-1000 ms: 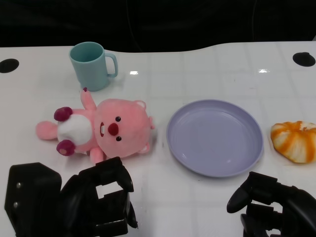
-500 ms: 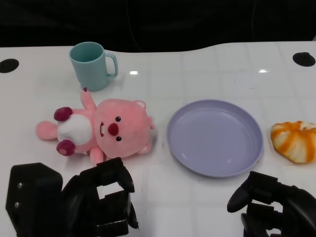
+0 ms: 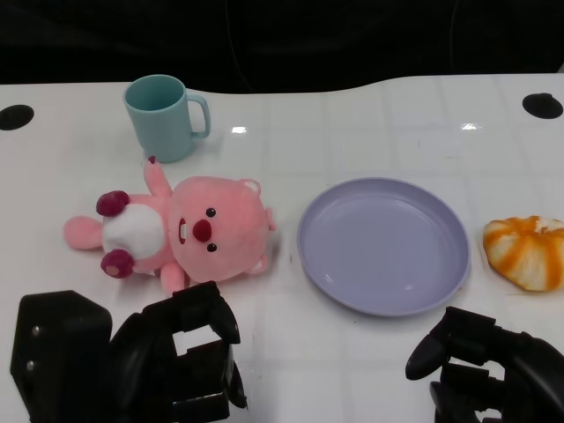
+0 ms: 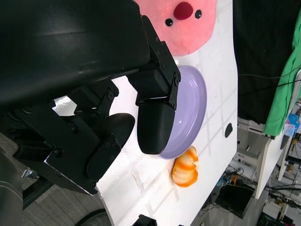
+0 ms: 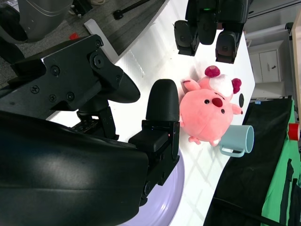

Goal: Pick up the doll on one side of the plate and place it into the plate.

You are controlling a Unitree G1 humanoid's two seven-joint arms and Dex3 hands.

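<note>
— Left hand sits low at the table's near edge, just on the near side of the doll, fingers apart, holding nothing. Is that the one to use?

— I'd judge so. The doll lies on its back just left of the plate, close to its rim but not touching it, so the left hand has the short reach. The right hand waits on the near side of the plate, fingers loosely curled and empty.

— How should it take hold?

— Come down over the round head, the bulkiest part, and close softly; plush squashes. Lift clear of the rim before crossing.

— Anything to avoid?

— The mug beyond the doll, and the orange thing right of the plate.
</note>
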